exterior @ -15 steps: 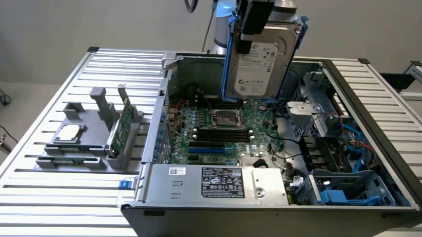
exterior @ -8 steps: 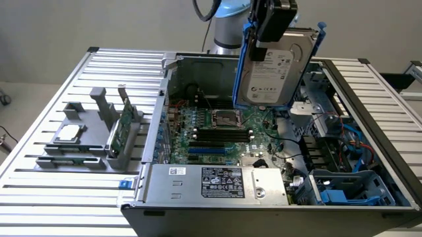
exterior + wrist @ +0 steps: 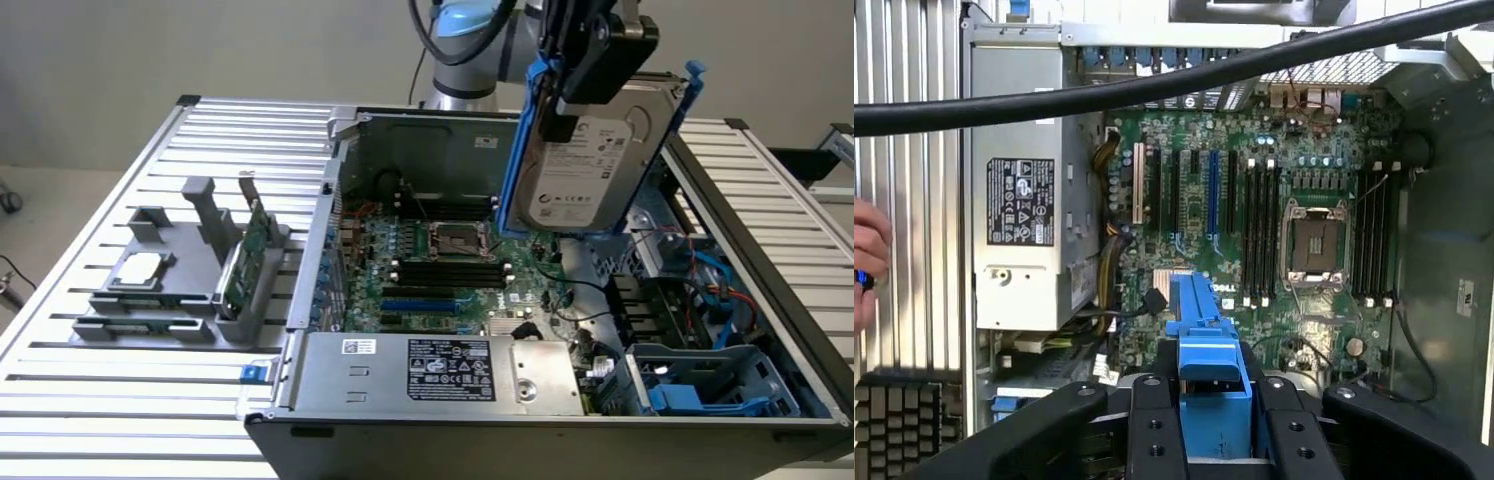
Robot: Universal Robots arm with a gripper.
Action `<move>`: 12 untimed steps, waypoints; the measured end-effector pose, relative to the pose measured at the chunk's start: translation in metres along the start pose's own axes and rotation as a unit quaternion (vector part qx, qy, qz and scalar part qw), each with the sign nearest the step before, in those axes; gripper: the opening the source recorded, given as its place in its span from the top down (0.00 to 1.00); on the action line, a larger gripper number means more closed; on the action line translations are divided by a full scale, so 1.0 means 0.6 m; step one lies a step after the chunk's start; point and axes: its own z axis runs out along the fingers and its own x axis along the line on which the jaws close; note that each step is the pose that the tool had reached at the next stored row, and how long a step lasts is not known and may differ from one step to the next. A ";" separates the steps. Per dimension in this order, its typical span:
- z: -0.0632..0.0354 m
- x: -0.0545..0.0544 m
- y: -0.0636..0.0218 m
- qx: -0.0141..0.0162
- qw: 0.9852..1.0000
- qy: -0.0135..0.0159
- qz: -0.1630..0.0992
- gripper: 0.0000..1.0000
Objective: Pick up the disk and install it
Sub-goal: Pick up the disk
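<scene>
Disk held over the open case

The hand [image 3: 587, 90] is clamped on the disk [image 3: 587, 170], which hangs on edge in the air above the case [image 3: 327, 230], its white label towards the exterior camera and its blue frame running along both long sides. It hangs over the motherboard [image 3: 441, 270], apart from it and towards the exterior view's right of the socket [image 3: 451, 238]. In the wrist view the black fingers [image 3: 1154, 430] grip the blue frame between them, with the motherboard below. On the slatted surface [image 3: 107, 400], at the exterior view's left, a grey holder [image 3: 200, 300] carries a chip [image 3: 140, 268] and an upright green card [image 3: 247, 255].
</scene>
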 end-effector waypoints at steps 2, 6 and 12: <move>0.000 0.011 -0.005 0.000 1.000 0.000 0.000 0.67; 0.000 0.035 -0.013 0.000 1.000 0.000 0.000 0.67; 0.000 0.072 -0.025 0.000 1.000 0.000 0.000 0.67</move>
